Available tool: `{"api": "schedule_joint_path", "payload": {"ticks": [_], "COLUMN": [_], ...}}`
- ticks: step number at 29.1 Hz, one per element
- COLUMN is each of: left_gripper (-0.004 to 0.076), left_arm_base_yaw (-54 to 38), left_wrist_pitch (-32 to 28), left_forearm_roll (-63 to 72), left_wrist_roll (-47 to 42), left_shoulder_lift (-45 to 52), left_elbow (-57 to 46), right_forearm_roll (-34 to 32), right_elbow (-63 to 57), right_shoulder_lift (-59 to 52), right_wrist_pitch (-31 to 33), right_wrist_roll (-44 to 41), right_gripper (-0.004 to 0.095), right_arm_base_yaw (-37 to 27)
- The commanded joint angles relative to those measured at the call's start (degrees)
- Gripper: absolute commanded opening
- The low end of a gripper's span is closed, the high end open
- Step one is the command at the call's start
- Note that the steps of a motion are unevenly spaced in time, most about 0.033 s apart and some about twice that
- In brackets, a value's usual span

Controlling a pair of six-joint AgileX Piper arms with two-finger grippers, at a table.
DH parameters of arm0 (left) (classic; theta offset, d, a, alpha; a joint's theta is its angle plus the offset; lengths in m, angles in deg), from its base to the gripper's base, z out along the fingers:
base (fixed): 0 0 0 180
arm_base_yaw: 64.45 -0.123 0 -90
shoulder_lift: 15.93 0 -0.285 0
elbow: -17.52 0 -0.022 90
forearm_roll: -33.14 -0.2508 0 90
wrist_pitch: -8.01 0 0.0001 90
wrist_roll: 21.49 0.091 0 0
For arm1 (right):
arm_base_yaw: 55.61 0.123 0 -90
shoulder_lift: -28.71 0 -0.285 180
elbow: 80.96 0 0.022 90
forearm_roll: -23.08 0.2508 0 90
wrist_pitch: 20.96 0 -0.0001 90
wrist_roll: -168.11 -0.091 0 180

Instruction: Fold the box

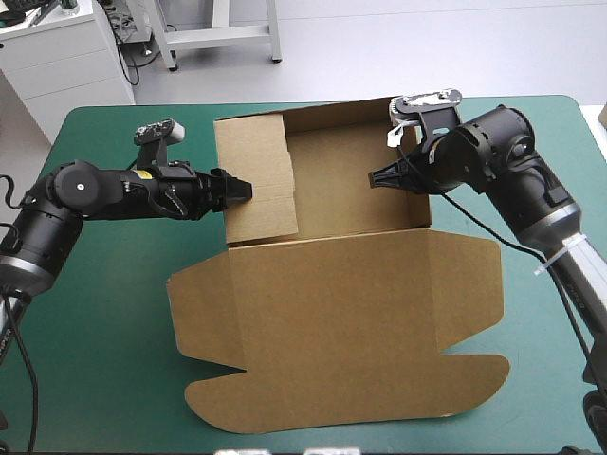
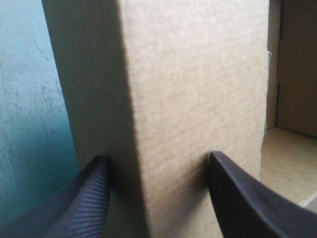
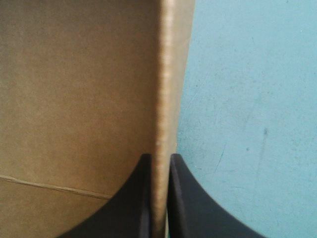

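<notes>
The brown box (image 1: 351, 313) lies mid-table as an open tray at the back, with its lid and flaps flat toward the front. My left gripper (image 1: 242, 190) is at the tray's left wall. In the left wrist view this gripper (image 2: 156, 156) is open, its fingers (image 2: 233, 198) standing apart on either side of the thick folded wall (image 2: 198, 74). My right gripper (image 1: 373, 178) reaches over the tray's right wall. In the right wrist view it (image 3: 159, 156) is pinched on that wall's thin edge (image 3: 166, 74), with the box's inside on one side and the cover on the other.
The teal-green cover (image 1: 104, 313) shows bare to the left and right of the box. The flat lid's front flaps (image 1: 285, 408) reach almost to the table's near edge. The tray's back wall stands near the far edge.
</notes>
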Motion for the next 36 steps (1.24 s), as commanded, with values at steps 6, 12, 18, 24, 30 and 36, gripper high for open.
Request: {"api": "schedule_joint_path", "payload": {"ticks": [6,12,18,24,30,36], "left_gripper": [0.0414,0.0414,0.0414,0.0414,0.0413,0.0327], "left_arm_base_yaw": [1.5,1.5,1.5,1.5,1.5,1.5], "left_wrist_pitch": [-5.3,-6.7,-7.5,-7.3,-7.8,-7.8], "left_forearm_roll": [-8.3,-8.7,-8.7,-8.7,-7.5,-7.1], "left_wrist_roll": [-7.1,-7.1,-7.1,-7.1,-6.5,-6.0], "left_shoulder_lift": [1.7,1.6,1.5,-0.8,-1.4,-1.4], "left_elbow": [1.8,1.8,1.8,1.8,1.8,1.8], "right_forearm_roll": [0.4,0.4,0.6,0.9,0.4,0.0], "right_elbow": [1.7,1.7,2.2,2.2,2.2,2.2], "right_shoulder_lift": [-2.6,-2.6,-2.7,-2.7,-2.7,-2.7], "right_wrist_pitch": [-6.4,-8.3,-8.3,-8.3,-8.3,-8.3], "right_wrist_roll": [-2.4,-3.0,-3.1,-3.1,-3.1,-3.1], "right_gripper": [-0.0008,-0.0008,-0.0008,-0.0008,-0.0008,-0.0008], "right_arm_base_yaw": [5.4,7.1,7.5,7.5,8.6,8.6]}}
